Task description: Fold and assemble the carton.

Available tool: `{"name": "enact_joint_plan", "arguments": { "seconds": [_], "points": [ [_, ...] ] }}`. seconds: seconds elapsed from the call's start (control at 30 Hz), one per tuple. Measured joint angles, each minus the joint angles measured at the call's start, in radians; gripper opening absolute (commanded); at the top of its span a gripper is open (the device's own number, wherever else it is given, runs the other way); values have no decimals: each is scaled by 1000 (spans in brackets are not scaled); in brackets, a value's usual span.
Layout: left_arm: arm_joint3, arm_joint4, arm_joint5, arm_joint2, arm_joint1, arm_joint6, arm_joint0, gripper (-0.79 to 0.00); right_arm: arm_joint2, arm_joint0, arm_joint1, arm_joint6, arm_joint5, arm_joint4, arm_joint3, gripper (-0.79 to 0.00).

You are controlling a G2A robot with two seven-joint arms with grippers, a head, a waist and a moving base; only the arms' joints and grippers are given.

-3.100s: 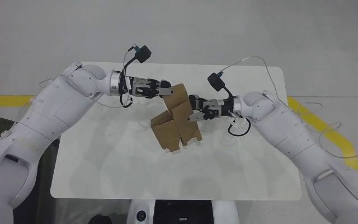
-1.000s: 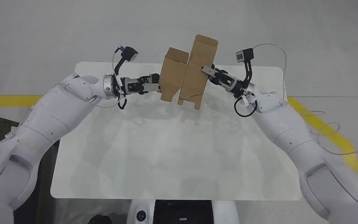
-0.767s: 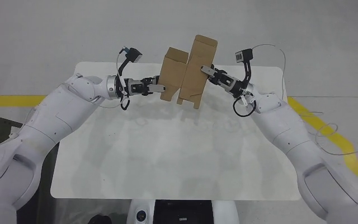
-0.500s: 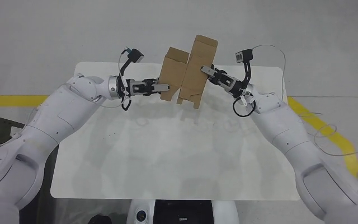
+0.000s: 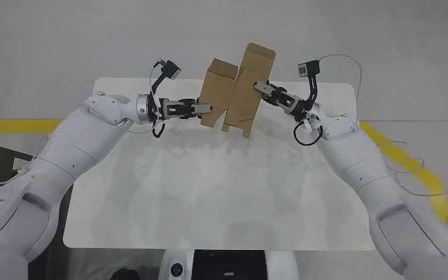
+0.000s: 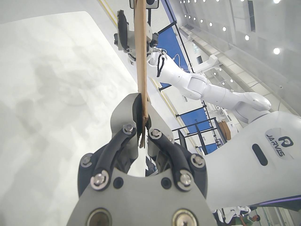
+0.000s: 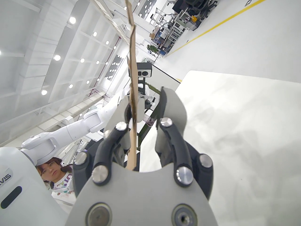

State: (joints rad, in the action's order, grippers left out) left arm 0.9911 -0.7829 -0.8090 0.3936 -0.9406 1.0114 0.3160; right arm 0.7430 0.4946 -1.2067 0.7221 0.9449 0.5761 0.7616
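The brown cardboard carton (image 5: 234,91), partly unfolded with loose flaps, hangs in the air over the far side of the white table (image 5: 210,203), held between both arms. My left gripper (image 5: 206,108) is shut on its lower left edge; in the left wrist view the panel (image 6: 141,48) is seen edge-on, pinched at my left gripper (image 6: 142,116). My right gripper (image 5: 258,87) is at the carton's right side. In the right wrist view the cardboard edge (image 7: 132,71) runs between the spread fingers of my right gripper (image 7: 148,109), lying against one finger (image 7: 131,111); this gripper is open.
The tabletop bears nothing else. Past the carton in the left wrist view is the right arm (image 6: 188,81); the left arm (image 7: 70,128) lies beyond the panel in the right wrist view. Grey floor with a yellow line (image 5: 17,126) surrounds the table.
Three seconds ago the carton lay low at the table's middle; it has been lifted to the far side. Over the last second the left gripper edged right, the carton barely moving.
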Motion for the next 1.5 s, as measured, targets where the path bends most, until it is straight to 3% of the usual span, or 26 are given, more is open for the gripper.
{"name": "enact_joint_plan", "arguments": {
  "seconds": [0.23,0.5,1.0,1.03,1.07,1.13,1.23,1.3,1.5],
  "points": [
    [23,61,25,28,17,25,-4,-785,65,-15,32,42,68,-118,-37,0],
    [107,150,31,12,59,32,7,-785,96,9,83,86,67,-227,72,0],
    [209,145,24,-90,135,25,-15,-785,-58,-12,159,86,67,-196,152,0],
    [212,140,23,-99,138,23,-19,-785,-79,-14,163,86,67,-187,165,-129],
    [215,138,22,-105,140,22,-22,-785,-96,-16,167,86,67,-181,175,-376],
    [219,131,18,-120,144,19,-30,-785,-133,-22,176,86,67,-162,190,-554],
    [222,127,12,-140,149,13,-41,-785,-182,-34,189,86,67,-127,208,-739],
    [223,123,7,-154,150,8,-48,-785,-215,-45,197,86,67,-108,216,-785],
    [224,115,-9,-194,154,-8,-70,-785,-274,-76,216,86,67,-56,221,-785]
  ]
}}
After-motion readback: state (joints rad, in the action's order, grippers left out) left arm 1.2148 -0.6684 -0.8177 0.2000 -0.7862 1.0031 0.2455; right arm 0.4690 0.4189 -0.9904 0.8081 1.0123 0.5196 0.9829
